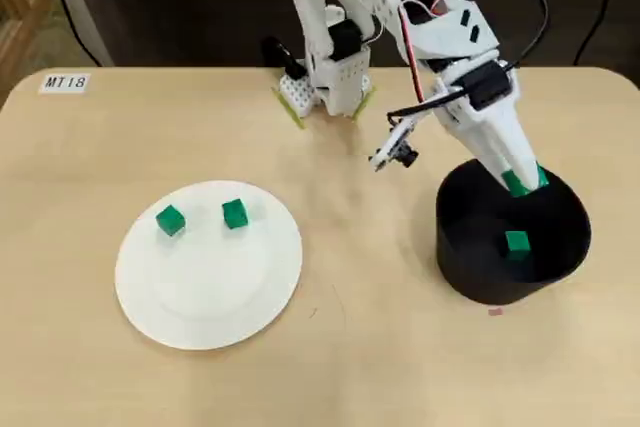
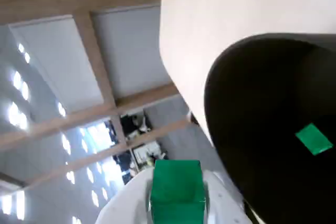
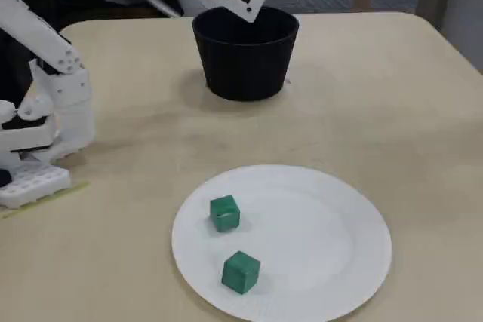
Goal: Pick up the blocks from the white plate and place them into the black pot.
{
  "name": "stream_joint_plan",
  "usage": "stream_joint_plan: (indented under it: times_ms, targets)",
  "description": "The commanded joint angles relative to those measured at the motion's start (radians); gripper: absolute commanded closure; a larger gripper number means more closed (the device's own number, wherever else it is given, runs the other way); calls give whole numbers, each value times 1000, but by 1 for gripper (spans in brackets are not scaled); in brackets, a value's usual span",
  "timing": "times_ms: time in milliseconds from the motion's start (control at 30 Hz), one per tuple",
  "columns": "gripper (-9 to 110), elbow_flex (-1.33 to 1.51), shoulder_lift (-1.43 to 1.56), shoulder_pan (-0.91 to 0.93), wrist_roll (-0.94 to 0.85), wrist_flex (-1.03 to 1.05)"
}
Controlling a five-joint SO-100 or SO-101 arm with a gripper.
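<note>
My gripper (image 1: pixel 520 184) hangs over the back rim of the black pot (image 1: pixel 560 247), shut on a green block (image 1: pixel 517 183). In the wrist view that block (image 2: pixel 176 190) sits between the jaws at the bottom edge, beside the pot's mouth (image 2: pixel 262 129). A second green block (image 1: pixel 516 243) lies on the pot's floor and also shows in the wrist view (image 2: pixel 314 138). Two more green blocks (image 1: pixel 170 219) (image 1: pixel 235 214) lie on the far part of the white plate (image 1: pixel 210 297), left of the pot. The fixed view shows the plate (image 3: pixel 332 239), its blocks (image 3: pixel 224 213) (image 3: pixel 241 271) and the pot (image 3: pixel 245 58).
The arm's white base (image 1: pixel 325 87) stands at the table's back edge, between plate and pot. A label reading MT18 (image 1: pixel 66 82) lies at the back left. Bare wooden tabletop (image 1: pixel 370 277) separates plate and pot.
</note>
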Motion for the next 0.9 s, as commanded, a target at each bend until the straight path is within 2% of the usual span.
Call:
stream_joint_plan:
  times_ms: [0,200,233,300,333,400,467,600,700,867]
  targets:
    - [104,17,-14,-14,-12,-58]
    - [104,20,-52,-3,-25,-61]
    - [102,21,-52,-3,-29,-55]
    - [86,21,-46,-5,-58,-40]
    - [82,21,-40,-5,-64,-29]
    - [75,21,-28,-5,-78,-6]
    - [73,21,-14,0,-84,20]
    - [81,20,14,20,-107,57]
    - [102,-2,37,63,-101,120]
    - [104,-140,51,233,-144,410]
